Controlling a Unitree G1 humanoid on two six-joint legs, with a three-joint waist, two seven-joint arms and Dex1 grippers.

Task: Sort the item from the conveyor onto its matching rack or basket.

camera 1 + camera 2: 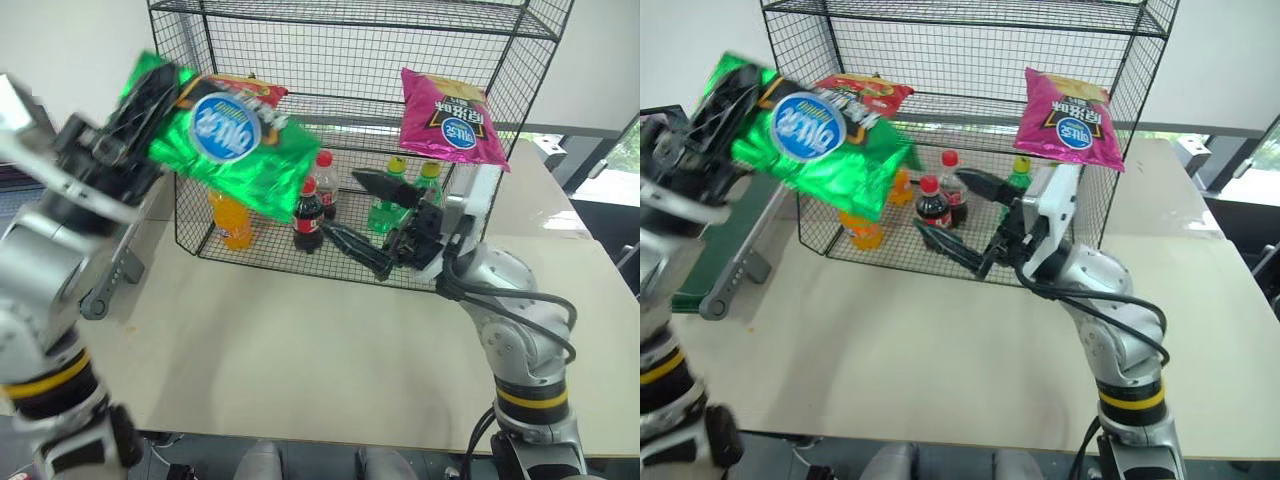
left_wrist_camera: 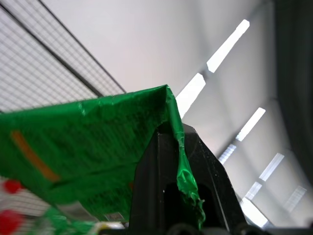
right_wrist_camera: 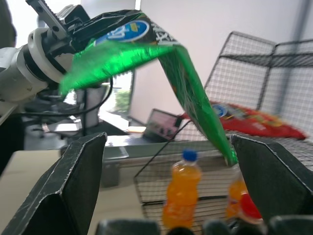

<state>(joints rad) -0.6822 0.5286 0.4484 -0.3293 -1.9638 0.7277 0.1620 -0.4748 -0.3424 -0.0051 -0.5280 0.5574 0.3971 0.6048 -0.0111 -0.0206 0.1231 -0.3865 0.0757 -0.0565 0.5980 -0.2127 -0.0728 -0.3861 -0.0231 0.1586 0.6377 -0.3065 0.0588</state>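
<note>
Green crisp bag [image 1: 235,150] is pinched by its top edge in your left pincer [image 1: 150,95], clamped tight, held aloft before the rack [image 1: 350,60] at the table's [image 1: 300,350] far edge. Right pincer [image 1: 365,225] gapes empty. Carry step; next, place it on the shelf beside the red bag [image 1: 865,95].

Magenta bag [image 1: 452,118], red bag [image 1: 862,94], bottles [image 1: 310,214]

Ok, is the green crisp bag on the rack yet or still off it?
Off it. The green crisp bag hangs in the air in front of the rack, pinched at one end by the shut left hand.
</note>
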